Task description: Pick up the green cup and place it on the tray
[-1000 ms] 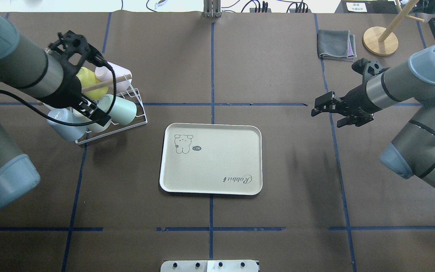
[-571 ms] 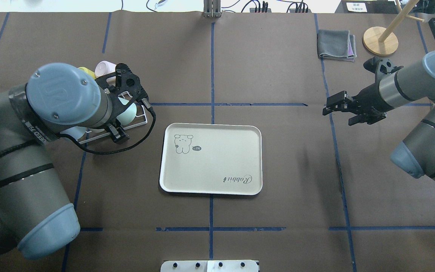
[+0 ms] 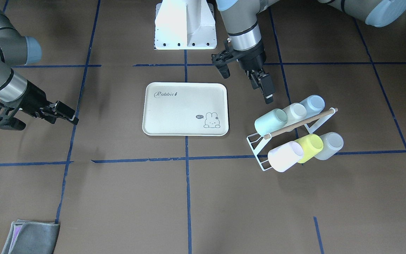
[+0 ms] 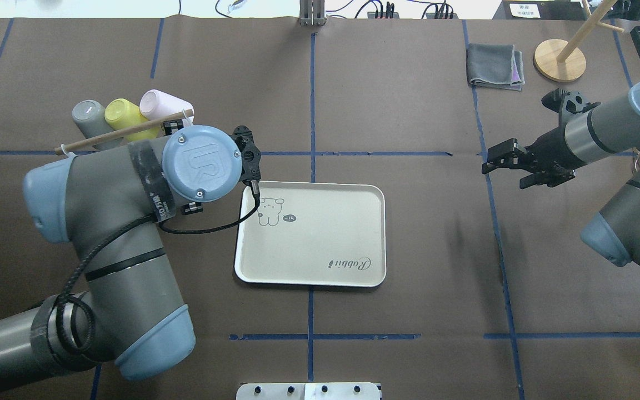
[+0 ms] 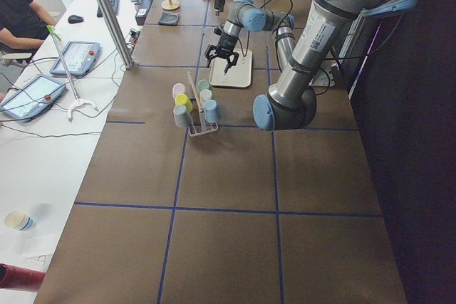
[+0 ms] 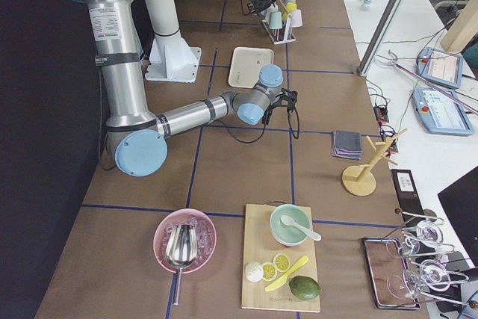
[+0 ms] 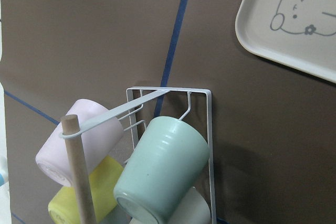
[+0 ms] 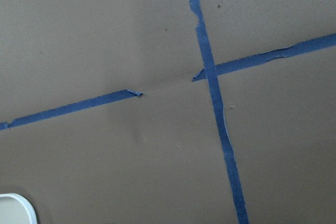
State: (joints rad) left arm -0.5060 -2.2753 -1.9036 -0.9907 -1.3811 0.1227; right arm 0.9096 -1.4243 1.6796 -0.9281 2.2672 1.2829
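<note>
Broadly: the table (image 3: 118, 201) is brown paper under a blue tape grid. The left arm (image 4: 120, 233) is folded low over the half toward the table's left end, its wrist reaching out from the robot-side edge. The right arm (image 4: 620, 122) comes in from the right end and stops well short of the middle.

The tray (image 3: 185, 109) lies flat, straight out from the middle of the robot-side edge. It is bare, with its rabbit drawing at the corner nearest the rack (image 3: 259, 148).

That rack is white wire with a wooden rod (image 3: 300, 121) across the top. It stands between the tray and the left end, apart from the tray, and holds two rows of three tilted cups.

A folded grey cloth (image 4: 495, 66) lies toward the right corner on your side, near a wooden stand (image 4: 559, 60).

Left gripper (image 3: 262, 92): you will find it just on the robot side of the rack, pointing down. The jaws are parted and carry nothing. It is near the green cup (image 7: 160, 166), and no contact shows in the view from your side.

Right gripper (image 4: 503, 173): jaws spread and empty, over bare paper toward the right end, well apart from the tray.

The green cup sits on the rack, in the row nearer the robot-side edge, at the end closest to the tray. It is tilted on a wire peg. A cream cup (image 3: 294, 112) is just beside it, then a blue cup (image 3: 312, 103). Across the rod, on your side, are a pink cup (image 3: 285, 156), a yellow cup (image 3: 309, 143) and a grey cup (image 3: 330, 145).
</note>
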